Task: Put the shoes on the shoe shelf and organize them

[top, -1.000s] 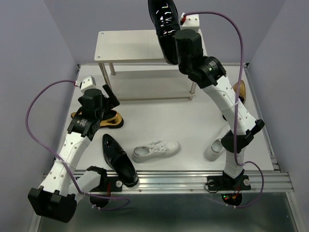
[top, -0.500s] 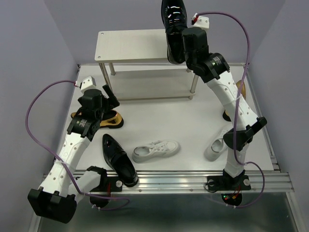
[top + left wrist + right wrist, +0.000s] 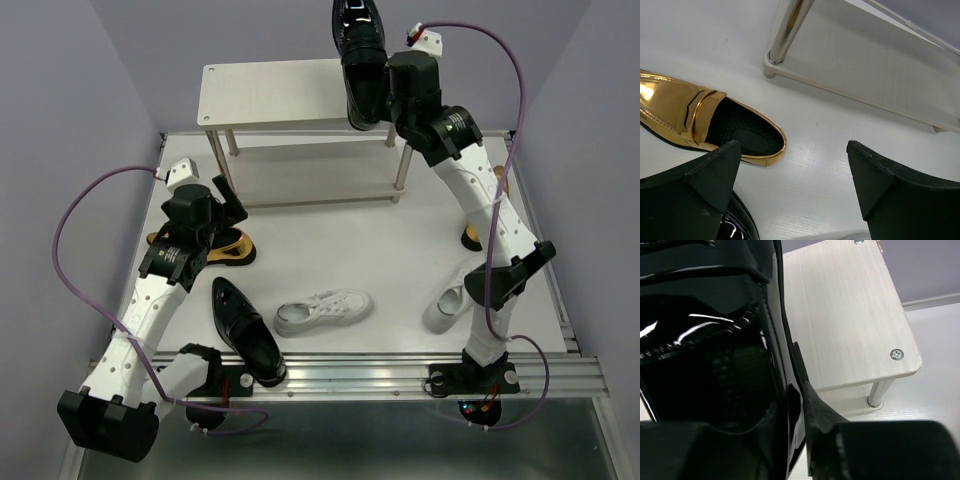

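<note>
Right claw [image 3: 385, 95] pinched a black shoe [image 3: 358, 60] by its heel rim, poising it over the shelf [image 3: 270, 95] top for setting down; left claw [image 3: 794, 150] hung wide open above a gold loafer [image 3: 700, 120].

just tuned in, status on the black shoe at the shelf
Right hand pinching side wall of black dress shoe, over right end of shelf. Left hand open, above gold loafer. Nothing seen blocking the shelf top.

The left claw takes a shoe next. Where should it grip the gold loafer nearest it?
Pinch the gold loafer by its heel collar from above, one jaw inside the opening: it sits upright, mouth up; that thin rim should suit a pinch.
</note>
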You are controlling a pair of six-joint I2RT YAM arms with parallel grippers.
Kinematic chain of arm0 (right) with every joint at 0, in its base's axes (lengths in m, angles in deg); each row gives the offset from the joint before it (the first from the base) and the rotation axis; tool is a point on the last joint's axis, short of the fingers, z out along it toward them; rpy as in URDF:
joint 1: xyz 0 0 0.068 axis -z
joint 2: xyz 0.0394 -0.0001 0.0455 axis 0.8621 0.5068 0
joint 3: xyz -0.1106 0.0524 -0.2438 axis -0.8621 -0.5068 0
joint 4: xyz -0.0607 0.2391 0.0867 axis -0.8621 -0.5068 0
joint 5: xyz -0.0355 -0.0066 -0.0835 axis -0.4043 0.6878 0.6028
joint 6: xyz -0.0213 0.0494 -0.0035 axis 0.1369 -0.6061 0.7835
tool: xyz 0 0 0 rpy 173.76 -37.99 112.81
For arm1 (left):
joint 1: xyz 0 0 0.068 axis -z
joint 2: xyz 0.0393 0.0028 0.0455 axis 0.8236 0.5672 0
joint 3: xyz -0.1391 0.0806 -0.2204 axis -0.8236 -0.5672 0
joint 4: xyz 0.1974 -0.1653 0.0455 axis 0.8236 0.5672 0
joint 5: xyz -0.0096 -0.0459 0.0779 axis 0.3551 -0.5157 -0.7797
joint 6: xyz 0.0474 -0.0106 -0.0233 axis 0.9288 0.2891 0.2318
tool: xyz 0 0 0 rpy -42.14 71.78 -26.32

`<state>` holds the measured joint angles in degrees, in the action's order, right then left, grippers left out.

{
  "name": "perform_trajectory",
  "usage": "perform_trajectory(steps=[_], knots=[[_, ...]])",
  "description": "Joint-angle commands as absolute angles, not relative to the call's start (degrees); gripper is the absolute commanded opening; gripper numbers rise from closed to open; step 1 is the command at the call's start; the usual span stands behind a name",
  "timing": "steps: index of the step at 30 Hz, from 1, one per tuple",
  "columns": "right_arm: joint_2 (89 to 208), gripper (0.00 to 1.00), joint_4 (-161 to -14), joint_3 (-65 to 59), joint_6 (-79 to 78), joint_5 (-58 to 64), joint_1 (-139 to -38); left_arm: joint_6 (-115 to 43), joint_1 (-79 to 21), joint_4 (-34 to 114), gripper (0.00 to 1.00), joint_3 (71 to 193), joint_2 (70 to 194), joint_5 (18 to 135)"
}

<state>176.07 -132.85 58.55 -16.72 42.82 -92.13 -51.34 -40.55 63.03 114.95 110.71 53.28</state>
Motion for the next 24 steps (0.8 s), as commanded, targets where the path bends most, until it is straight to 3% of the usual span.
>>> perform_trajectory(steps=[1, 7, 11, 13, 16, 24], knots=[[174.85, 0.38, -127.85, 60.28, -17.96, 40.52, -91.81, -50.63, -40.77, 62.17, 0.98, 114.73, 109.95, 53.5], [175.2, 0.63, -127.85, 61.07, -17.08, 39.64, -91.81, -50.72, -40.85, 61.82, 0.98, 114.81, 110.57, 53.85], [175.47, 0.65, -127.85, 61.24, -16.9, 39.2, -91.81, -50.81, -40.77, 61.82, 0.98, 114.99, 110.83, 54.03], [175.47, 0.7, -127.85, 61.42, -16.81, 38.76, -91.81, -50.81, -40.85, 61.82, 0.98, 114.99, 110.92, 53.94], [175.12, 0.85, -127.94, 62.03, -16.02, 37.53, -91.81, -50.63, -40.77, 62.17, 0.98, 115.34, 111.27, 54.55], [169.06, 1.0, -127.76, 60.81, -13.91, 36.13, -91.81, -50.55, -40.77, 63.83, 0.98, 115.34, 112.5, 51.84]])
